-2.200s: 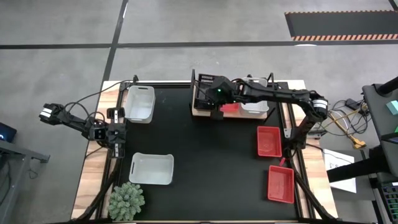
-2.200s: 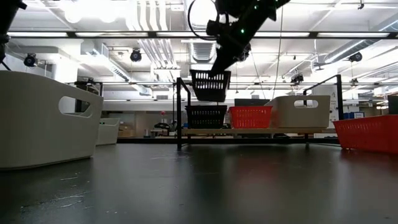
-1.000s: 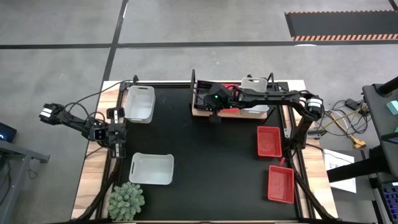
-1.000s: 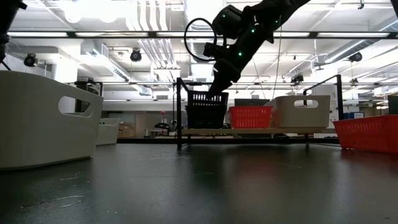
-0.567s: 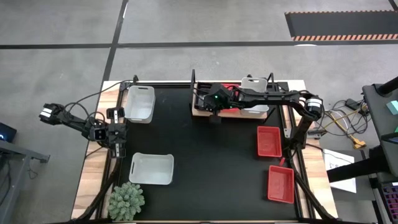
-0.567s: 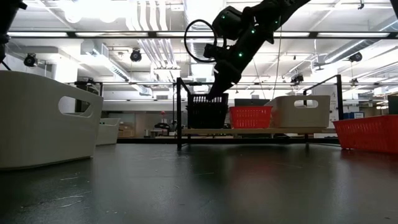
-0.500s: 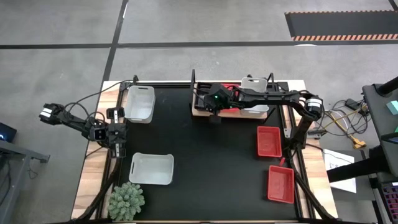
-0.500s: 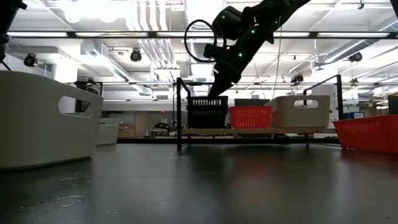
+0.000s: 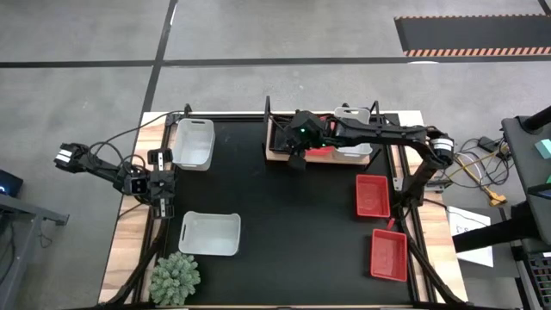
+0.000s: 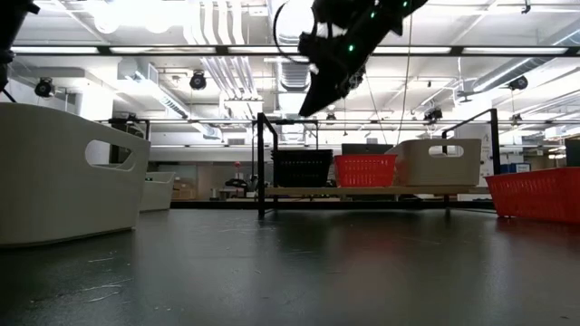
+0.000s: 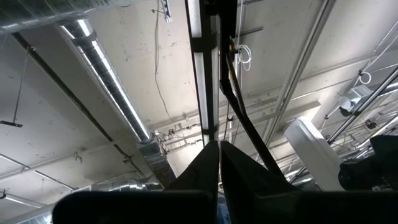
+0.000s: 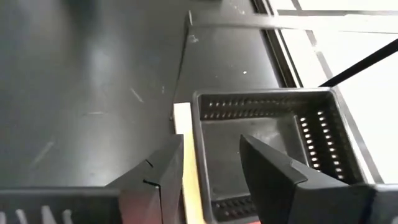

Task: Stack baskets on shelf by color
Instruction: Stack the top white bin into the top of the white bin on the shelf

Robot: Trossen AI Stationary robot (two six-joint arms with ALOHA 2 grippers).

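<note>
A stack of black baskets [image 10: 302, 168] rests on the left end of the wooden shelf [image 10: 362, 191]. A red basket [image 10: 365, 170] and a white one [image 10: 441, 161] stand beside it on the board. My right gripper [image 10: 308, 104] hangs open above the black stack, touching nothing. In the right wrist view its fingers [image 12: 211, 168] frame the near wall of the top black basket [image 12: 267, 143] from above. My left gripper [image 11: 219, 146] is shut and points up at the ceiling, above the table's left side [image 9: 65, 158].
Two white baskets [image 9: 195, 142] [image 9: 209, 233] sit on the left of the black mat and two red ones [image 9: 372, 195] [image 9: 388, 255] on the right. A spiky green plant [image 9: 176, 276] stands at the near left corner. The shelf's black rods [image 10: 261, 163] rise at its ends.
My right gripper has opened, let go of the top black basket's rim and risen clear of it. The basket stays nested on the black stack on the shelf.
</note>
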